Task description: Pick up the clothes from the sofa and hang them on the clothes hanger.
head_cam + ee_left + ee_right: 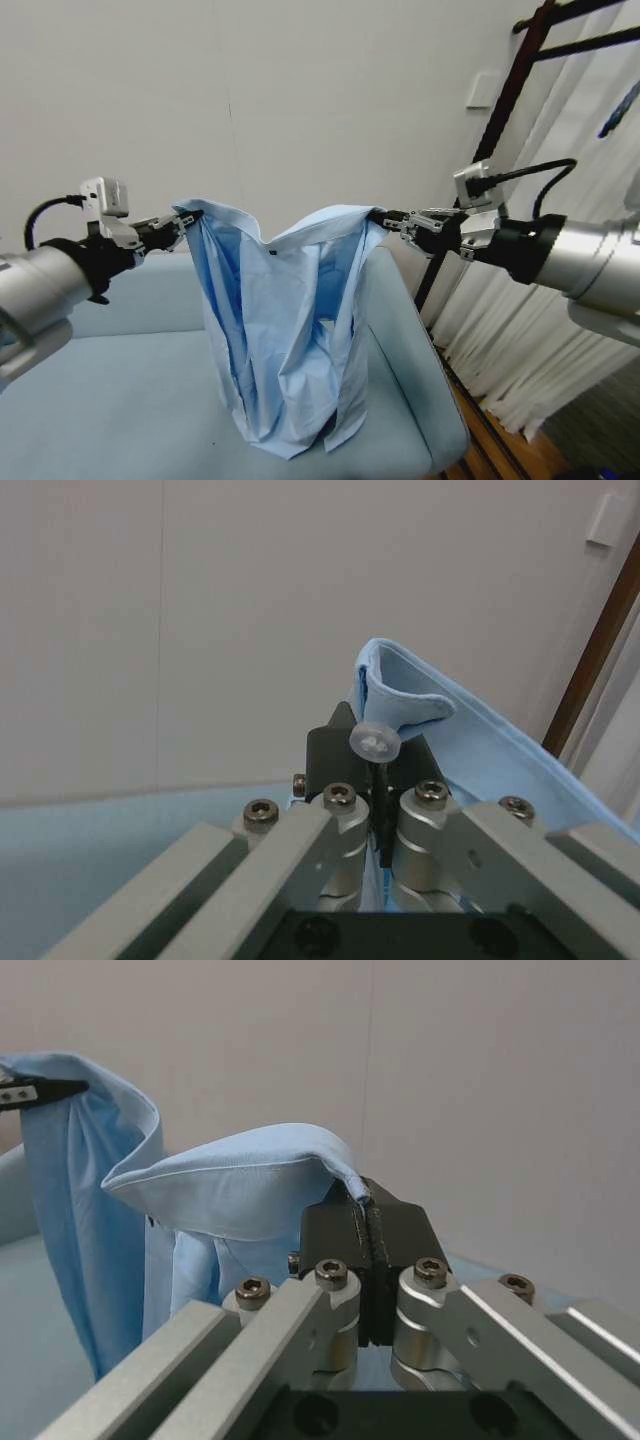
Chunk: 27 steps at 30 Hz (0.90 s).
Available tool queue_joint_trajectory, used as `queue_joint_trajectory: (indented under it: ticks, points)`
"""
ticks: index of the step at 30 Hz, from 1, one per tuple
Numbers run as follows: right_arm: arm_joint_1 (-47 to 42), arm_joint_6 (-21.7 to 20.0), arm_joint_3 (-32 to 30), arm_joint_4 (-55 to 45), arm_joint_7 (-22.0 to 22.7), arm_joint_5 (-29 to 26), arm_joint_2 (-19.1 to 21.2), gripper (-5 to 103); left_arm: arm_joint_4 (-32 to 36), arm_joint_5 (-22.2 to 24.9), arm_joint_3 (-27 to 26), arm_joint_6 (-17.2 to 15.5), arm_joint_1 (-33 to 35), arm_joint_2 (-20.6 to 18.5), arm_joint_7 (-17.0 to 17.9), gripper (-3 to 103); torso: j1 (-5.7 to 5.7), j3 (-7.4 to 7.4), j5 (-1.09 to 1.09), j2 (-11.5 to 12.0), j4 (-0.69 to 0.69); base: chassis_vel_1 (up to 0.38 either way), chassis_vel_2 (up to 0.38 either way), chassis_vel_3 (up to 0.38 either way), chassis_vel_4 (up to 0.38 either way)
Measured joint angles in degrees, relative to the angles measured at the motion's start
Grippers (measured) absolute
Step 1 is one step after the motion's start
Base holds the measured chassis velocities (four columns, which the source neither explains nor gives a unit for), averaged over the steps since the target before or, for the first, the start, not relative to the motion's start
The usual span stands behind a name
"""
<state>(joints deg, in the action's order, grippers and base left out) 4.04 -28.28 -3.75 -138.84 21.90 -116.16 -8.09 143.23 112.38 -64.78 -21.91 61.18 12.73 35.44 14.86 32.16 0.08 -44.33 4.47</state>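
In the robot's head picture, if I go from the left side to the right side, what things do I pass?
Left claw pinching one corner → blue shirt hanging between → right claw pinching the other corner → dark rack pole → white curtain.

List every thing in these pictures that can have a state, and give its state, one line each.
light blue shirt: held up, hanging spread between both grippers, not yet on the rack.
left gripper: shut on one top edge of the shirt.
right gripper: shut on the other top edge.
sofa: below the hanging shirt.
clothes rack: standing behind the right arm, shirt not on it.
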Motion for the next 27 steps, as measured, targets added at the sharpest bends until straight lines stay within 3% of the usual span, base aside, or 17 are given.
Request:
queue_joint_trajectory:
  ticks: [1, 3, 5, 8, 9, 12, 15, 16, 20, 23, 27]
  points:
    - [-0.32, 0.70, 0.35, 1.07, -0.30, 2.34, -1.15, 0, -0.02, -5.30, 1.83, 0.83, -0.45, 0.25, -2.97, 1, 0.00, 0.00, -0.01, 0.00, 0.00, 0.000, 0.000, 0.000, 0.000]
    - [-1.29, 1.25, 1.23, 2.45, -0.79, 5.62, -3.68, 0, -0.02, -11.11, 2.78, 1.82, 1.51, 0.94, -6.90, 1, 0.00, 0.00, 0.01, 0.00, 0.01, 0.000, 0.000, 0.000, 0.000]
    - [-1.73, 1.45, 1.95, 2.86, -0.89, 7.05, -5.03, 0, -0.02, -12.74, 3.01, 2.24, 2.52, 1.38, -8.22, 1, 0.00, 0.01, 0.01, 0.00, 0.00, 0.000, 0.000, 0.000, 0.000]
    - [-3.88, 2.32, 4.84, 5.02, -1.57, 15.13, -10.63, 0, -1.37, -17.66, 4.38, 3.45, 5.21, 2.38, -12.42, 1, 0.00, 0.00, -0.01, 0.00, 0.00, 0.000, 0.000, 0.000, 0.000]
    - [-3.88, 2.32, 4.84, 5.02, -1.57, 15.13, -10.63, 0, -1.37, -17.66, 4.38, 3.45, 5.21, 2.38, -12.42, 1, 0.00, 0.00, -0.01, 0.00, 0.00, 0.000, 0.000, 0.000, 0.000]
    - [-4.78, 2.83, 8.26, 9.92, -2.40, 23.33, -17.29, 0, -6.81, -23.72, 6.26, 4.75, 6.65, 2.25, -16.31, 1, 0.01, 0.01, -0.01, 0.00, -0.03, 0.000, 0.000, 0.000, 0.000]
    - [-4.70, 3.03, 10.00, 15.02, -3.73, 28.05, -22.55, 0, -13.59, -26.26, 7.25, 6.03, 6.95, 0.67, -20.61, 1, 0.02, 0.02, -0.01, 0.00, -0.02, 0.000, 0.000, 0.000, 0.000]
    - [-4.70, 3.03, 10.00, 15.02, -3.73, 28.05, -22.55, 0, -13.59, -26.26, 7.25, 6.03, 6.95, 0.67, -20.61, 1, 0.02, 0.02, -0.01, 0.00, -0.02, 0.000, 0.000, 0.000, 0.000]
    - [-3.94, 2.98, 11.02, 19.54, -6.14, 31.50, -27.57, 0, -21.93, -28.02, 9.14, 8.77, 6.98, -2.14, -27.17, 1, 0.02, 0.02, -0.02, 0.00, -0.01, 0.000, 0.000, 0.000, 0.000]
    - [-4.25, 2.93, 11.36, 20.76, -7.27, 32.89, -29.04, 0, -24.18, -28.78, 10.17, 10.02, 7.26, -2.50, -29.54, 1, 0.02, 0.01, -0.02, 0.00, -0.01, 0.000, 0.000, 0.000, 0.000]
    - [-6.98, 2.96, 11.75, 22.90, -9.15, 36.97, -32.07, 0, -25.85, -35.19, 14.67, 12.07, 7.03, 1.81, -31.52, 1, 0.02, 0.01, -0.01, 0.00, 0.00, 0.000, 0.000, 0.000, 0.000]
